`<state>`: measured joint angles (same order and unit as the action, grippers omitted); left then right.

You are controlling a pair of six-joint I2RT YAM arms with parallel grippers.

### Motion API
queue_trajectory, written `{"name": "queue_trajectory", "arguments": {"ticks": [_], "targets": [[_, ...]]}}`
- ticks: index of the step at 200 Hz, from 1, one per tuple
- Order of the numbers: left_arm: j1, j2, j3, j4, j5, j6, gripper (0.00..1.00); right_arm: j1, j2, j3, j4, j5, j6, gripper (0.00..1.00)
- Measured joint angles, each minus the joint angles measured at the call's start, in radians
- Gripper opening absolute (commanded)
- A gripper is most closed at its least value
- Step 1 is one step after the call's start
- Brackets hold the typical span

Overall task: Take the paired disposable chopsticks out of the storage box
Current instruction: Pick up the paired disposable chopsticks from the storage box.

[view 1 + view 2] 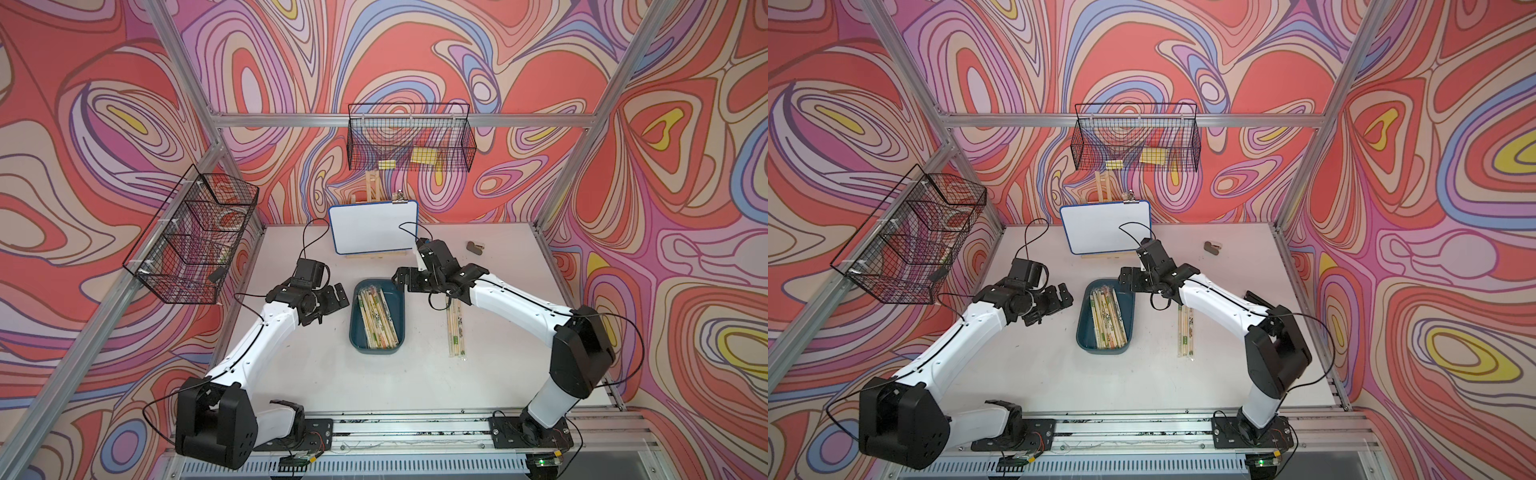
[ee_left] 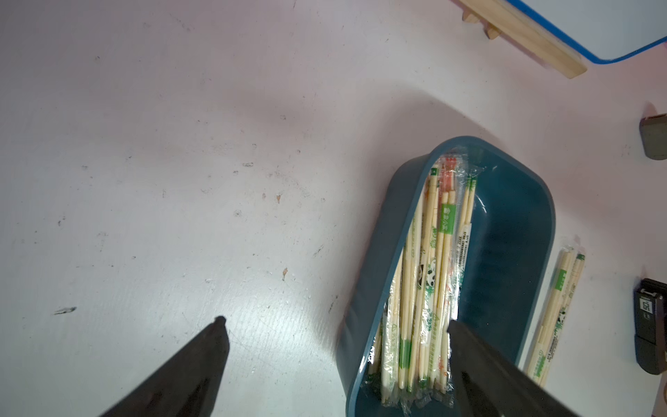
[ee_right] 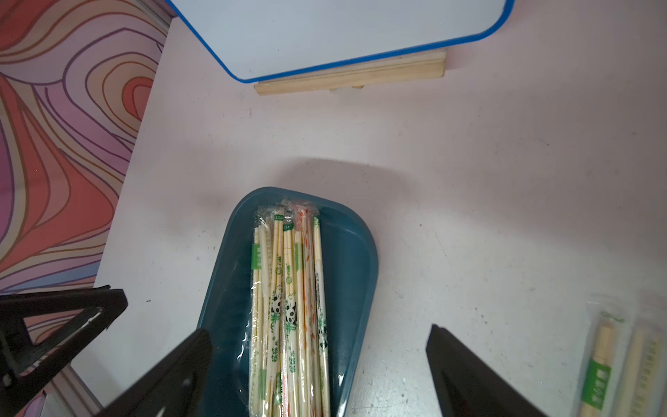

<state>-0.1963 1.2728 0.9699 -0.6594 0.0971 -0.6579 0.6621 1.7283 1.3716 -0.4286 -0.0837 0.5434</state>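
Most of the paired disposable chopsticks (image 1: 376, 320) lay bundled along the 9 o'clock side of the storage box (image 1: 395, 300), mid-table (image 1: 291, 374). A few sleeved loose pairs (image 1: 455, 332) lay on the table at the box's 3 o'clock. The left gripper (image 1: 333, 303) hung at the box's 9 o'clock, the right gripper (image 1: 405, 282) over its 1 o'clock corner. Both had their jaws spread and held nothing. A whiteboard (image 1: 372, 226) stood at 12 o'clock.

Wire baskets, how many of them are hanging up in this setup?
2. One wire basket hangs on the robot's left side. The other hangs at the back, above the whiteboard. Both show in both top views, and none seems hidden.
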Motion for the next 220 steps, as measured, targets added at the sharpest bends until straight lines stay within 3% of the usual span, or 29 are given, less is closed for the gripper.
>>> {"name": "queue_trajectory", "arguments": {"ticks": [48,84,119,220], "targets": [[0.029,-0.001,0.000,0.000,0.003,0.007,1.00,0.100,0.183,0.169,-0.077,-0.033,-0.009,0.58],[0.048,-0.001,0.000,0.000,0.010,0.007,1.00,0.150,0.262,0.225,-0.132,-0.038,-0.011,0.43],[0.053,-0.001,0.000,0.000,0.017,0.007,1.00,0.154,0.318,0.253,-0.174,-0.036,-0.006,0.36],[0.056,-0.001,0.000,0.000,0.031,0.008,1.00,0.179,0.426,0.358,-0.231,-0.032,-0.008,0.30]]}}
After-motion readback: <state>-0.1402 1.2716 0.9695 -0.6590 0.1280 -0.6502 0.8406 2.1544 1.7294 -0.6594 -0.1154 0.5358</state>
